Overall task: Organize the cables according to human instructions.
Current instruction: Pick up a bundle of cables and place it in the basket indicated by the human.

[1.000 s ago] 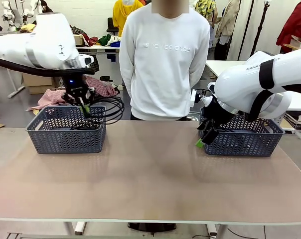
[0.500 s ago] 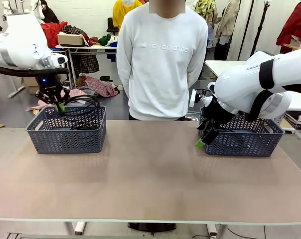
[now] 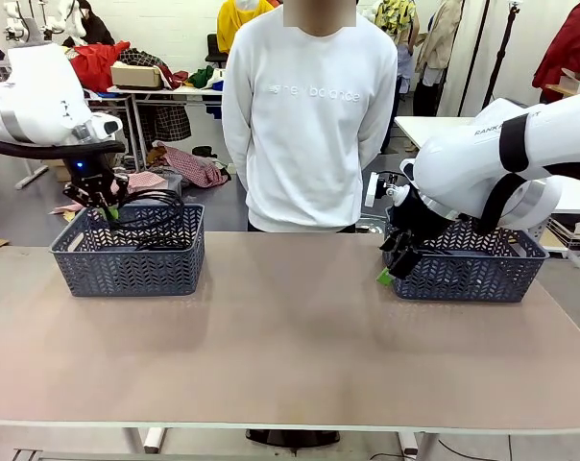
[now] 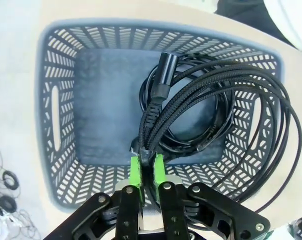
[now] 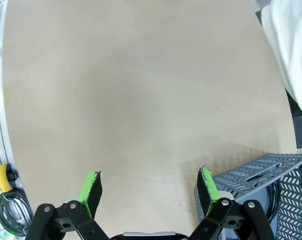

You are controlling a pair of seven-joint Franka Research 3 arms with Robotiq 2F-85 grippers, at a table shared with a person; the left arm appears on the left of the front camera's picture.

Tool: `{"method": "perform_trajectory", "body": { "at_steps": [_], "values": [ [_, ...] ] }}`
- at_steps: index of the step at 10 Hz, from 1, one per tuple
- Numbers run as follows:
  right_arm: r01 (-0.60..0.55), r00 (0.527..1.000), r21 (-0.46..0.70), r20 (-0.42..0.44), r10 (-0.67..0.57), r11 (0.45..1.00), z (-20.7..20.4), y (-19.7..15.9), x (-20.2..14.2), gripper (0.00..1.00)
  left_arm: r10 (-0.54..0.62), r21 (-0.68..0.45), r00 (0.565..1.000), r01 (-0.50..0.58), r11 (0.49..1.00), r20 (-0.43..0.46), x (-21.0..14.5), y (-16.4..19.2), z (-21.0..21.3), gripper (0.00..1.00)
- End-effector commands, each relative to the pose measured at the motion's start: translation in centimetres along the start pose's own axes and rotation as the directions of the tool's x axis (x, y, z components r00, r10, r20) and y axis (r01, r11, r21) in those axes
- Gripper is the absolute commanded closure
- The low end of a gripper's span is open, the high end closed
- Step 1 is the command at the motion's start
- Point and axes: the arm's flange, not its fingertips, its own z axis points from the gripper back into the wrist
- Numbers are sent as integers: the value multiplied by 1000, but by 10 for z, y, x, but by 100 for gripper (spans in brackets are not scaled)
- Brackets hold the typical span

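**Cable bundle held over the left basket**

The cables (image 4: 211, 115) hang in loops above the left basket (image 3: 127, 252), pinched between the left gripper (image 4: 147, 167) fingers. Another coil lies on the basket floor. At three o'clock on the bench (image 3: 290, 336), the right gripper (image 5: 148, 192) fingers are spread beside the right basket (image 3: 468, 264).

Below the left gripper (image 4: 146, 172) lies a basket (image 4: 56, 100); the cable (image 4: 191, 107) hangs from it, above another coil (image 4: 156, 82) inside.
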Motion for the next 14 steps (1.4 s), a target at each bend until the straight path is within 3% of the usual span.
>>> {"method": "perform_trajectory", "body": {
  "at_steps": [1,4,5,6,7,8,9,10,11,12,13,14],
  "values": [
    [-9,1000,0,1,9,1000,1,1,0,0,-15,-31,1000,15,999,6,9,-4,0,88],
    [-9,1000,0,1,9,1000,1,1,0,0,-5,-38,1000,5,999,3,13,-4,-9,88],
    [-9,1000,0,1,9,1000,1,1,0,0,-6,-46,1000,6,999,0,14,-3,-12,68],
    [-9,1000,0,1,9,1000,1,1,0,0,-4,-50,1000,4,999,11,14,-3,-12,68],
    [-9,1000,0,1,9,1000,1,1,0,0,4,-53,1000,-3,999,18,14,-2,-11,48],
    [-9,1000,0,1,9,1000,1,1,0,0,5,-54,1000,-4,999,25,14,-1,-9,64],
    [-9,1000,0,1,9,1000,1,1,0,0,6,-52,1000,-4,999,26,13,-1,-6,29],
    [-9,1000,0,1,9,1000,1,1,0,0,9,-51,1000,-8,999,24,12,0,-5,42],
    [-9,1000,0,1,9,1000,1,1,0,0,10,-52,1000,-9,999,20,11,0,-5,9],
    [-9,1000,0,1,9,1000,1,1,0,0,12,-50,1000,-11,999,15,10,0,-5,23],
    [-9,1000,0,1,9,1000,1,1,0,0,12,-50,1000,-12,999,12,9,0,-5,0],
    [-9,1000,0,1,9,1000,1,1,0,0,8,-47,1000,-8,999,5,8,0,-6,3]
  ]
}}
